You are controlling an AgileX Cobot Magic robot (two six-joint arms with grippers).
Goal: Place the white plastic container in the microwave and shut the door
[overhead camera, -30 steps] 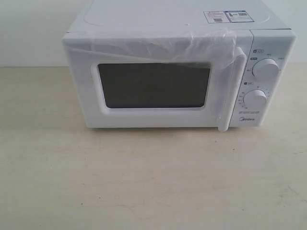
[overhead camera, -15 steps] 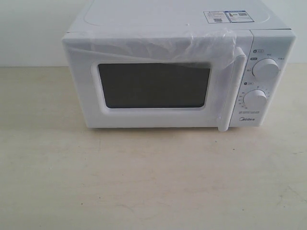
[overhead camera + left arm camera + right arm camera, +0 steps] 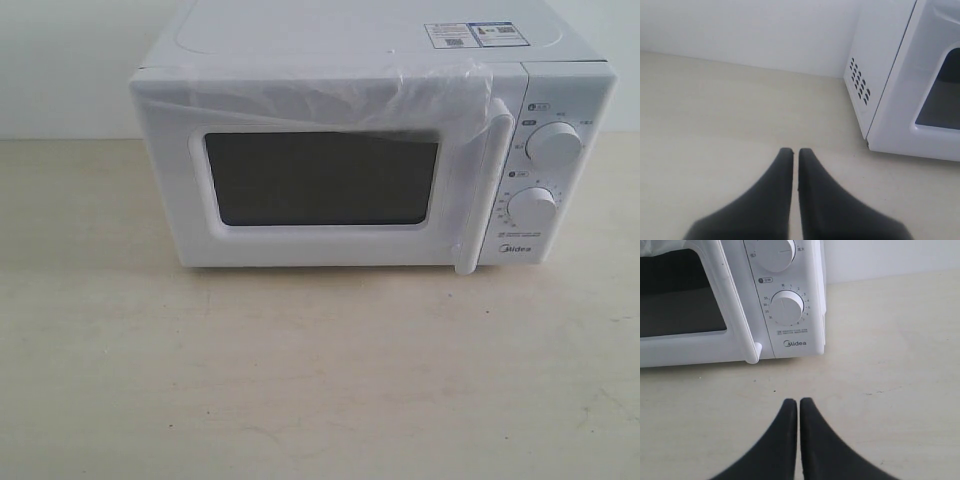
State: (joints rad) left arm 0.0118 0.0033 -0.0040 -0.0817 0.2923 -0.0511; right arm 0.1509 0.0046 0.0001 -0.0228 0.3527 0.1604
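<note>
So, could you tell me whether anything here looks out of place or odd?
Only the clear film: it lies wrinkled and loose across the top of the door, beside the handle. The door looks shut; nothing seems spilled or damaged.

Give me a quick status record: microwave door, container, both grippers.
door: shut, film loose across its top
container: not visible in any view
left gripper: shut, empty, over table beside microwave vented side
right gripper: shut, empty, over table in front of knobs
</note>
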